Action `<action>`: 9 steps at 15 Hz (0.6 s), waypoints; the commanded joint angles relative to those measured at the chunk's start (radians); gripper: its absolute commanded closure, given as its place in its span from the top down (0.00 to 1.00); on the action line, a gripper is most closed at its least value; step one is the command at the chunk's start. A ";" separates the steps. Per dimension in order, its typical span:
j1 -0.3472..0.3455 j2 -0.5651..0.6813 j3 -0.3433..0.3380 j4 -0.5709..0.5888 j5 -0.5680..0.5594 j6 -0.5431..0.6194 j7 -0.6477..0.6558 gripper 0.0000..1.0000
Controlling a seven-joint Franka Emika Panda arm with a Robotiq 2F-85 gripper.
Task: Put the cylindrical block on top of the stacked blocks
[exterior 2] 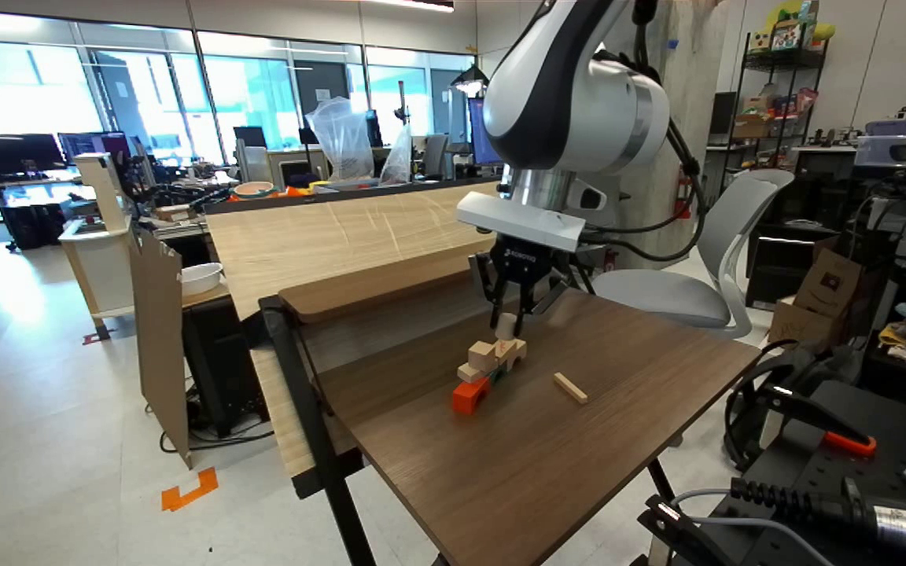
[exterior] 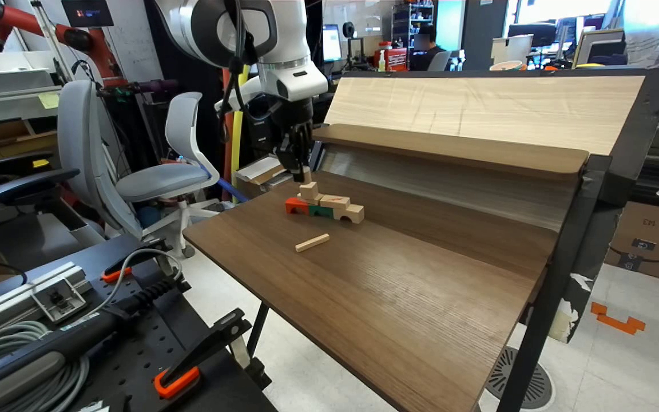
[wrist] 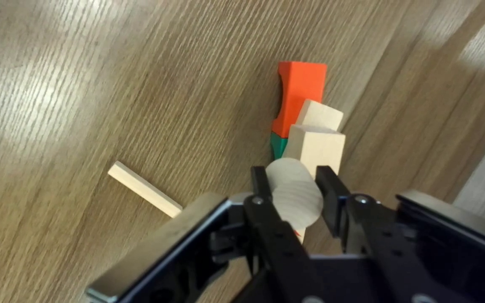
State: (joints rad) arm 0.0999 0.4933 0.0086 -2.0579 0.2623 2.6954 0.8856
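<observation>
the claw (wrist: 294, 174) is pinching the cylindrical block (exterior 2: 506, 325) between its fingers (wrist: 330, 183), roughly upright, with the stacked blocks (exterior: 329, 201) beneath the claw; so, as i judge it, the grip and the carry to the stack are done; what is left looks to be lining up, a slight lowering if there is a gap, letting go and rising clear; whether the lower end touches anything i cannot tell;

the views disagree on what lies below; in an exterior view the cube (exterior: 308, 190) shows straight under the claw, as if it were the seat; in an exterior view the cube is off to one side of the claw, and a marked tan block (exterior 2: 502, 349) stands in line below instead; i would trust neither line alone before release; the wrist view looks down past the fingers, with the cube peeping out just beyond the claw's tips and the red arch (wrist: 303, 88) farther out; the natural arch (exterior: 349, 213) shows in both exterior views, but i cannot pick it out past the claw in the wrist view; a thin bar (wrist: 145, 189) lies on the table (exterior: 398, 274) to one side of the claw, apart from the stack
</observation>
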 commanded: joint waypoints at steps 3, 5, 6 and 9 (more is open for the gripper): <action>-0.002 0.007 -0.001 0.018 0.013 0.004 -0.037 0.08; -0.007 0.006 -0.001 0.019 0.017 0.006 -0.052 0.08; -0.011 0.001 0.001 0.018 0.020 0.007 -0.063 0.08; -0.016 -0.005 0.002 0.019 0.020 0.002 -0.089 0.08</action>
State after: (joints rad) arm 0.0929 0.4955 0.0066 -2.0471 0.2623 2.6975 0.8399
